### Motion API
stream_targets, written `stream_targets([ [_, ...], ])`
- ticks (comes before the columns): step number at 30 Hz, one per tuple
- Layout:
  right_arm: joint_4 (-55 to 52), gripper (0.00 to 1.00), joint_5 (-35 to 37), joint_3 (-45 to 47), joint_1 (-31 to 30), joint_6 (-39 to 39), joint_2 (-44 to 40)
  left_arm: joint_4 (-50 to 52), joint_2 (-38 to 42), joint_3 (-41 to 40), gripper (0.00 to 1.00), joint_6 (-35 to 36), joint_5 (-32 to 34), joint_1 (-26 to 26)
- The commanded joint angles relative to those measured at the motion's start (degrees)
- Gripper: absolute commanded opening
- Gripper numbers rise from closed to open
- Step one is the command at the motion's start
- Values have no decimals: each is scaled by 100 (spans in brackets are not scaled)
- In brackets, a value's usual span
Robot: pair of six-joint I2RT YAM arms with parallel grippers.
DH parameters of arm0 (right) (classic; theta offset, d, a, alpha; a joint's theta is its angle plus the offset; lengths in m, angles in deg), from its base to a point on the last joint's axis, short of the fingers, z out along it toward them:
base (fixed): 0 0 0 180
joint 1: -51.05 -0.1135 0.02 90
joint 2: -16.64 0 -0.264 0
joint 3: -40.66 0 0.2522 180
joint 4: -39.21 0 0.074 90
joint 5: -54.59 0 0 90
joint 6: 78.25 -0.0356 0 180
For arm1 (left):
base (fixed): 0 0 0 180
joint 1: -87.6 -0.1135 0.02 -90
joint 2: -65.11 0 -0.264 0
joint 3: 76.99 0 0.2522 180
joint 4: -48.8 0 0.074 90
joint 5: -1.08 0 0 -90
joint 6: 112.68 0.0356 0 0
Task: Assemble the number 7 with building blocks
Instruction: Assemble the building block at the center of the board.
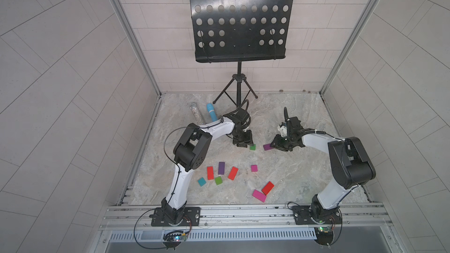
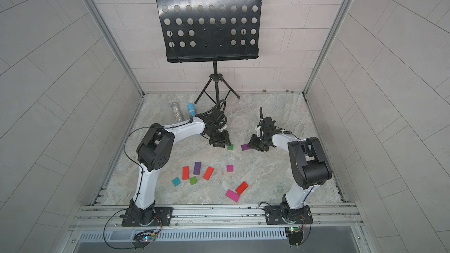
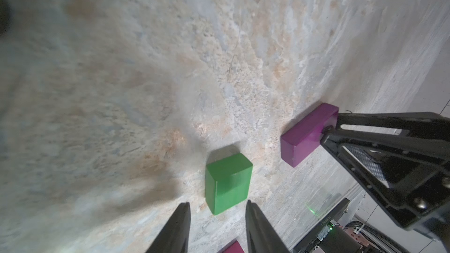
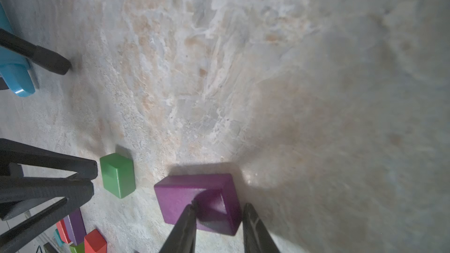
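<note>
Loose blocks (image 1: 210, 173): eight, lie flat, scattered in lower centre of frame.
L gripper (image 3: 216, 206): mid frame, jaws a bit apart, holds nothing.
Green block (image 1: 252, 147): flat, just ahead of L gripper, not btw its jaws.
Purple block (image 1: 267, 146): right of green one, apart.
R gripper (image 4: 219, 206): jaws astride Purple block's end; real pinch cannot tell.

Green square (image 1: 252, 147) and plum rectangle (image 1: 267, 147) flat mid-scene, apart — nearer left, clustered red rectangle (image 1: 210, 173), violet rectangle (image 1: 221, 168), tilted red rectangle (image 1: 233, 173), teal square (image 1: 201, 181), lime square (image 1: 218, 180), magenta square (image 1: 254, 168) alone, red slab (image 1: 267, 188) just beside magenta slab (image 1: 259, 195) — nearest right.
</note>
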Motion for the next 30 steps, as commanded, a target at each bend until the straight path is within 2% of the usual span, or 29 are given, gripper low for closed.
stream_targets([
  [1,-1,36,-11,79,-80,-97,-68,28,-125,145,43,-24,11,30],
  [30,529,33,113,528,-357,-1176,-163,-14,-196,84,40,-116,-77,118],
])
